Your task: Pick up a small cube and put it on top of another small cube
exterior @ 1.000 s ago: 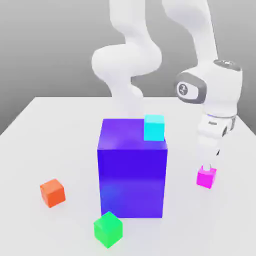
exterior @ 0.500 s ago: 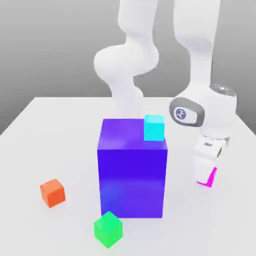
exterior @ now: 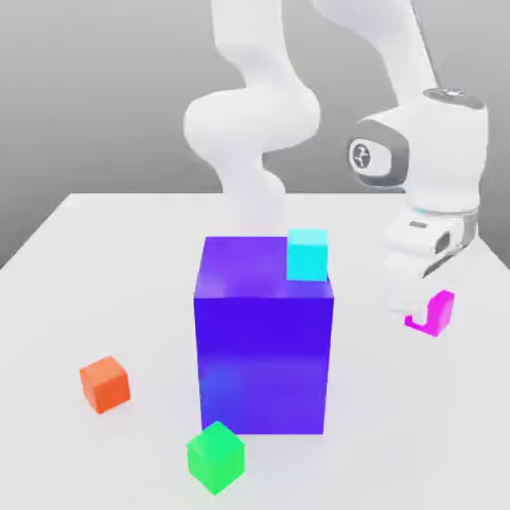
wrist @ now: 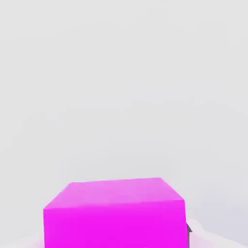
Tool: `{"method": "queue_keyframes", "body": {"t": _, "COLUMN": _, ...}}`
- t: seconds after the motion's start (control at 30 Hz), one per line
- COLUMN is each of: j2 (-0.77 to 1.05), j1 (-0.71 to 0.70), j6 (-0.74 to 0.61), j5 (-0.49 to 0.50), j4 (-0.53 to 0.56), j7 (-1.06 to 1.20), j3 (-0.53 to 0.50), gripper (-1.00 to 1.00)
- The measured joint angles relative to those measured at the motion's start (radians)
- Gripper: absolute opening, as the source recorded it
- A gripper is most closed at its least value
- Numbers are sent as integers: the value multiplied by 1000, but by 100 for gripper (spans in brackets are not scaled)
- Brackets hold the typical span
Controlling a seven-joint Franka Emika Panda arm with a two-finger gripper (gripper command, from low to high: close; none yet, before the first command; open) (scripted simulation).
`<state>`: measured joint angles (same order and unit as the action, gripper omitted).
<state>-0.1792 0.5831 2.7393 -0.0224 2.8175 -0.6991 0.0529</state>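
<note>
1. The pincer (exterior: 423,311) is clamped narrow on the pink cube (exterior: 436,312), which hangs clear above the bench (exterior: 120,249), to the exterior view's right of the big blue-purple block (exterior: 264,339) and at about the level of its upper half.
2. In the hand view the pink cube (wrist: 116,213) sits close under the camera with bare bench behind it.
3. Handling, as a judgement: the cube looks rigid, plain-faced and light, so it should not deform. Its smooth flat sides could slip or twist if the hold is off-centre, and a grip across two opposite faces near mid-height looks soundest.
4. The cyan cube (exterior: 307,255) sits on the big block's top at the corner nearest the pincer. It seems the likeliest cube to stack on.
5. It stands right at the block's edge, so there is little margin. A nudge could push it off.
6. Open room lies above the block and to its right. The orange cube (exterior: 105,383) and green cube (exterior: 215,457) lie low, to the block's left and front, well apart from the pincer.
</note>
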Motion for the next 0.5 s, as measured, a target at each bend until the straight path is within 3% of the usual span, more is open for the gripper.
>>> {"method": "queue_keyframes", "body": {"t": 0.5, "j2": -57, "j1": -241, "j6": -136, "j5": -7, "j4": -124, "j7": -183, "j3": -150, "gripper": -100}}
